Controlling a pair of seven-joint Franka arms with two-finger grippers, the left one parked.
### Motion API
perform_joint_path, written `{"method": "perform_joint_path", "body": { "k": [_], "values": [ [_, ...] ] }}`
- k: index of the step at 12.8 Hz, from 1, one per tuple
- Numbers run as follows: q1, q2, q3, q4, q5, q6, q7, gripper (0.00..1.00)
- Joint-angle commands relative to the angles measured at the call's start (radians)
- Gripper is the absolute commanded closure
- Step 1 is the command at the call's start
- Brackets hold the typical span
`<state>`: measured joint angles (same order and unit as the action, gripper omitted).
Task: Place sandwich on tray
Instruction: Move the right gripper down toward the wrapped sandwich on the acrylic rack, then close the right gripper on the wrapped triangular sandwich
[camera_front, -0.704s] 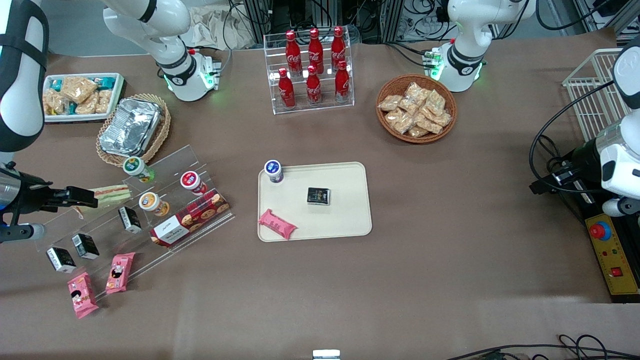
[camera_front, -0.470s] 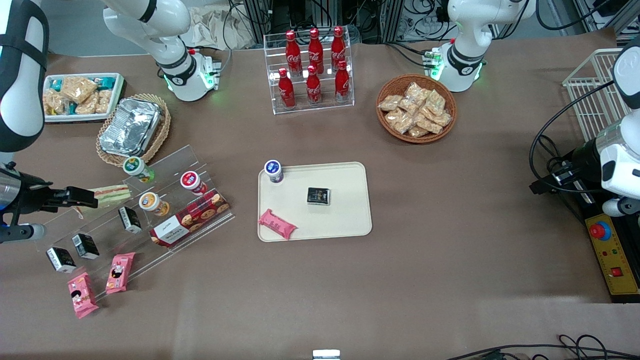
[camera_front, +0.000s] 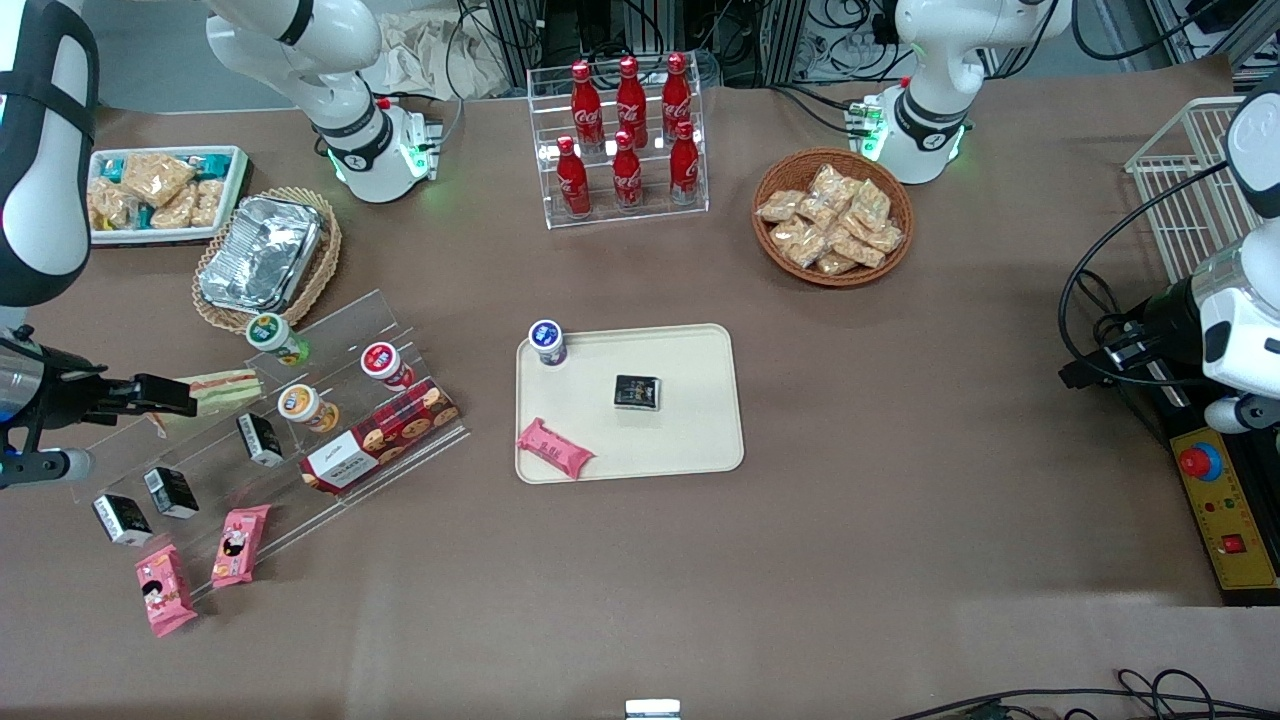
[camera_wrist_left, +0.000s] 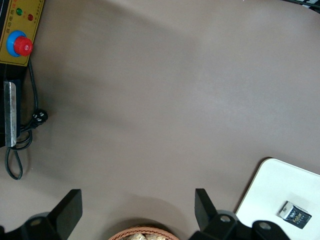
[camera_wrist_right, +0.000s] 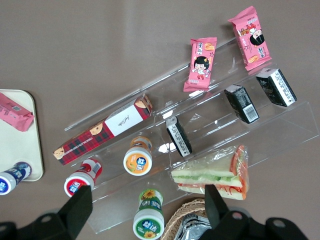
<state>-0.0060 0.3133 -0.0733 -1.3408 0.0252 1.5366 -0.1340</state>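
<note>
Jaws are standing spread, unclenched, over the sandwich (camera_wrist_right: 215, 174) on the rack (camera_wrist_right: 280, 125); the gripper (camera_front: 160, 393) is barely shifting, so the tray (camera_front: 690, 420) is waiting.

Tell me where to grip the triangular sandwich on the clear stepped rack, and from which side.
Grip the triangular cream-bread sandwich across its two flat bread faces, near the thick striped edge, probably coming down from above. It lies on the clear acrylic stepped rack, and a black carton stands close beside it. The open right gripper hovers above it.
</note>
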Motion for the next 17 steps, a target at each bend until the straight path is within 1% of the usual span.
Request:
{"method": "perform_joint_path", "body": {
  "k": [1, 3, 4, 5, 7, 9, 12, 14, 17],
  "values": [
    [-0.003, -0.013, 0.0, -0.015, 0.009, 0.007, 0.01, 0.0],
    [-0.011, -0.025, -0.006, -0.014, 0.012, 0.008, 0.023, 0.0],
    [-0.009, -0.026, -0.008, -0.014, 0.003, 0.008, 0.034, 0.0],
    [-0.014, -0.026, -0.008, -0.015, -0.019, 0.007, 0.077, 0.0],
    [-0.045, -0.022, -0.011, -0.018, -0.019, -0.001, 0.147, 0.01],
    [-0.054, -0.022, -0.013, -0.02, -0.018, -0.022, 0.317, 0.02],
    [-0.081, -0.022, -0.026, -0.024, -0.025, -0.036, 0.436, 0.02],
    [-0.106, -0.022, -0.04, -0.047, -0.016, -0.024, 0.624, 0.02],
    [-0.129, 0.0, -0.043, -0.079, -0.014, -0.016, 0.818, 0.02]
  ]
}}
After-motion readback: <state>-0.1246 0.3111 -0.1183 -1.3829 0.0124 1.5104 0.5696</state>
